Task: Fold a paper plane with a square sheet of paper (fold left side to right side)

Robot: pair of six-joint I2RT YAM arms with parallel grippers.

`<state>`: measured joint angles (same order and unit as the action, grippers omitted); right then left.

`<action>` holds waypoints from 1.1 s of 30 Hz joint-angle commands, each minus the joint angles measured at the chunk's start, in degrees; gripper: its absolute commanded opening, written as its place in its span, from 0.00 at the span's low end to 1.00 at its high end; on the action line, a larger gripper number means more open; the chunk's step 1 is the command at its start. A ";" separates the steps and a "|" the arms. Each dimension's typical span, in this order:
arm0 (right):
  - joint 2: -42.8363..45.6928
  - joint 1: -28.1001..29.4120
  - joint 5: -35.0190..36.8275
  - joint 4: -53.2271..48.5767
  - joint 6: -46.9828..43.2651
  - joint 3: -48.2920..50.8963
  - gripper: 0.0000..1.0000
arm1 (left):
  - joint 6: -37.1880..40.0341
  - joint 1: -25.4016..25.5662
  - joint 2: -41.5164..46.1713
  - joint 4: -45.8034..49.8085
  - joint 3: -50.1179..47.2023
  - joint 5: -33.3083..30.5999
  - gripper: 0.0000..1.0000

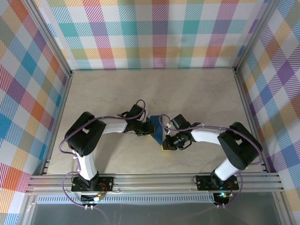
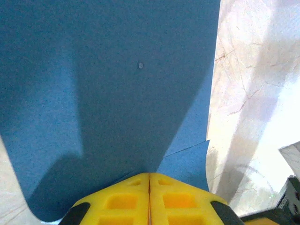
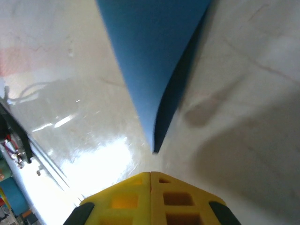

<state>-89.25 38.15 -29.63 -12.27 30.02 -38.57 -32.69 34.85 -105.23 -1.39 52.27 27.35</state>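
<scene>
Two or more folds look to be in already, so I judge the job partway through. The square sheet of paper (image 1: 156, 133) is no longer square but a narrower shape that runs to a point. It is not a finished plane, since I see no pair of flat wings. It lies near the middle of the bench (image 1: 197, 93), between my two arms.

From my right wrist the pointed end faces me. Its upper layer stands off the bench with a dark shadow under it, so that fold is not pressed flat. From my left wrist the paper is a broad, plain dark-blue field, with a second layer peeping out at its right edge.

My left gripper (image 2: 149, 177) has its jaws closed together over the paper, where a crease line runs up to the tips. Whether it pinches a layer or only presses down I cannot tell. My right gripper (image 3: 150, 175) is closed too and empty, its tips just short of the paper's point.

Left to do, as I judge: flatten this fold and make the remaining ones.
</scene>
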 commanded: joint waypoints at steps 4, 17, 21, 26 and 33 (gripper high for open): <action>1.95 -1.14 -1.06 0.03 0.21 -3.29 0.02 | -1.21 0.13 -1.63 2.05 -1.39 -4.19 0.10; -9.67 -1.24 1.92 1.67 -0.50 -9.08 0.00 | -1.06 0.13 -1.41 2.22 -1.05 -3.98 0.10; -10.91 -1.24 3.17 0.98 -0.55 -7.90 0.00 | -1.06 0.13 -0.73 1.95 -0.64 -3.67 0.10; -12.33 -1.26 5.37 -0.19 -0.40 -5.78 0.00 | 0.92 0.13 2.54 0.86 -0.31 -4.00 0.11; -14.25 -1.24 8.48 -0.56 -0.15 -2.57 0.00 | 2.84 0.13 10.01 -6.50 -4.95 -4.14 0.11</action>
<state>-99.31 36.71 -28.62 -7.75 30.02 -44.99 -31.29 34.85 -98.94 -3.75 49.98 24.27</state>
